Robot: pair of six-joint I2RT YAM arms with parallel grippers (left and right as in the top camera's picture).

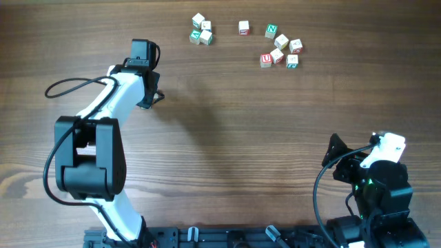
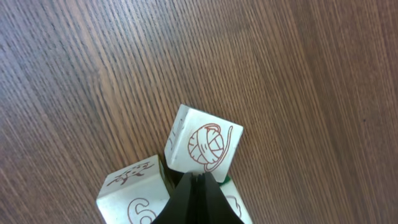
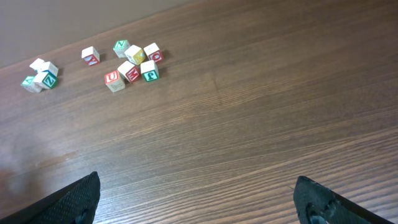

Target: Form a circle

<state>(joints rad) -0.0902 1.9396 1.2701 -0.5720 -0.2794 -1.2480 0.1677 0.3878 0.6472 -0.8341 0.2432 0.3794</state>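
open table (image 1: 241, 138) in the middle; the circle (image 1: 201, 32) and loose cubes (image 1: 281, 48) crowd far edge.

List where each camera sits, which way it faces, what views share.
Overhead: above the table, facing straight down; left arm, right arm show.
Left wrist: low over the table, facing the three-cube clump; shut left jaws at bottom.
Right wrist: near side, facing across the table; open right jaws in bottom corners.
Shared: overhead and right wrist both show the far four-cube clump and scattered cubes.
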